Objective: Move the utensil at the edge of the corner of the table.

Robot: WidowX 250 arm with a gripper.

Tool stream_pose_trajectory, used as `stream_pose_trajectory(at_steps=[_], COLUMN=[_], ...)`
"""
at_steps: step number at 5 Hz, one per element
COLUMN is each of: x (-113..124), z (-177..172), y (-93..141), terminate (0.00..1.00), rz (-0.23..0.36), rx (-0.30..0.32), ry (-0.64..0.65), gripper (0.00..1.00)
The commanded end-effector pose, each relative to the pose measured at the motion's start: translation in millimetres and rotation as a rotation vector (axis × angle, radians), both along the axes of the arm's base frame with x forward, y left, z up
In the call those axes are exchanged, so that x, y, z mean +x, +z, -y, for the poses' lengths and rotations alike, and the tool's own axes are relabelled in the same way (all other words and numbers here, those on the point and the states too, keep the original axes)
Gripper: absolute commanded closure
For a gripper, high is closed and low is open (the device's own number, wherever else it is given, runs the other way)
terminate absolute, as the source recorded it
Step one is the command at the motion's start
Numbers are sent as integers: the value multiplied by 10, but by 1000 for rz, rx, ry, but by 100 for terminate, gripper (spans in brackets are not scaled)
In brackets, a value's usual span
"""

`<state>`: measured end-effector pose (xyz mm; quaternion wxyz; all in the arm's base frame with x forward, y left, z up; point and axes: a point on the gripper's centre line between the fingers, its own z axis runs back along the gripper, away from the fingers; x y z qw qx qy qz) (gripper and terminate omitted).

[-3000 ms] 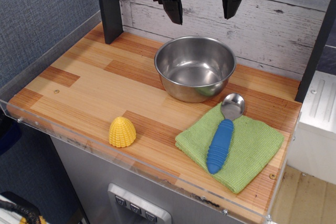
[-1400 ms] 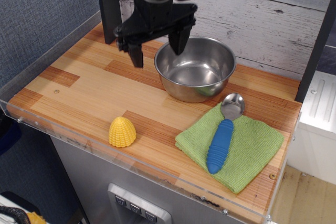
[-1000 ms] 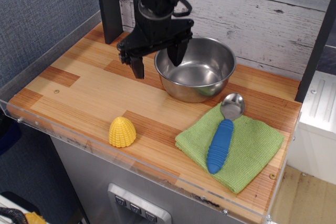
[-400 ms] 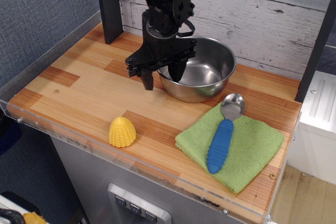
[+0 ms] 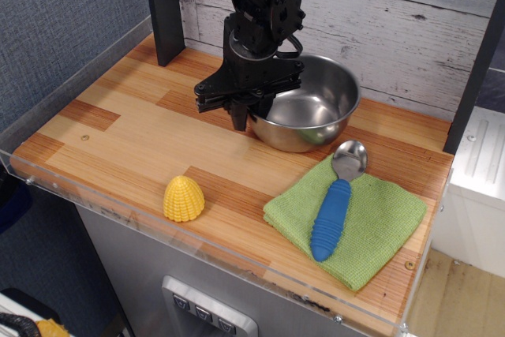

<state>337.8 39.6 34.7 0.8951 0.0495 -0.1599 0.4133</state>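
The utensil, a round shiny steel bowl (image 5: 312, 112), stands on the striped wood table (image 5: 126, 128) near the back wall, tilted with its left side lifted. My black gripper (image 5: 243, 118) reaches down from above at the bowl's left rim. Its fingers are closed on that rim, one outside and one inside the bowl.
A yellow toy corn (image 5: 183, 199) stands near the front edge. A metal spoon with a ribbed blue handle (image 5: 331, 215) lies on a green cloth (image 5: 379, 226) at the front right. A dark post (image 5: 163, 5) rises at the back left. Clear acrylic rims the table.
My gripper came down from above the bowl to its left rim and its fingers closed on it. The bowl has tipped and shifted slightly right.
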Motion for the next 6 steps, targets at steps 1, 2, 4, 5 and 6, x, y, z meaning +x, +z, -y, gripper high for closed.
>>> stream_pose_trajectory(at_steps=[1,2,4,5,6], x=[66,77,79,14,-176], z=[12,27,-57,-126,-157], y=[193,220,550,861,1142], terminate=[0,0,0,0,0], rz=[107,119,197,225,268], rx=[-44,-52,-55,-44,-54], ry=[39,42,58,38,57], gripper=[100,100,100,100,100])
